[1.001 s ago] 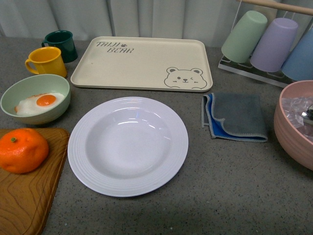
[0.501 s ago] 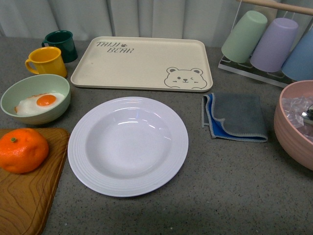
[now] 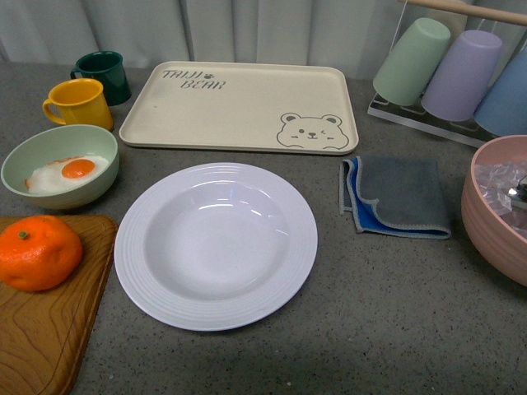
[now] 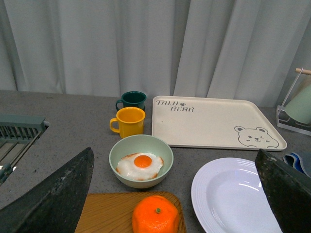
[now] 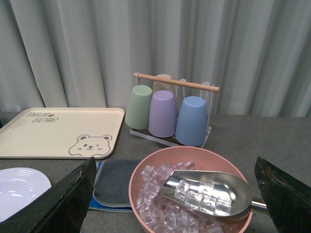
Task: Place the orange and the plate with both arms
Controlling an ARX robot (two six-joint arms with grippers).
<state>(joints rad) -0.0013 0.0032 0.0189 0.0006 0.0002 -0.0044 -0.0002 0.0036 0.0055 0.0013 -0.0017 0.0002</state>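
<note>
On the counter (image 3: 395, 313), near left, we see the orange (image 3: 39, 253) on a wooden board (image 3: 41, 346), plate (image 3: 216, 245) beside it, left gripper (image 4: 173, 151) and right gripper (image 5: 175, 160) wide, empty.

Bright, even, sharp; soft overhead glare.

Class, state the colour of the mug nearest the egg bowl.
The mug is yellow, clearest in the front view.

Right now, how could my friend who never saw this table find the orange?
Find the big white plate in the middle; left of it lies a wooden board. The orange sits on that board. It is a round fruit with a green dot, unlike the yolk in the green bowl behind.
</note>
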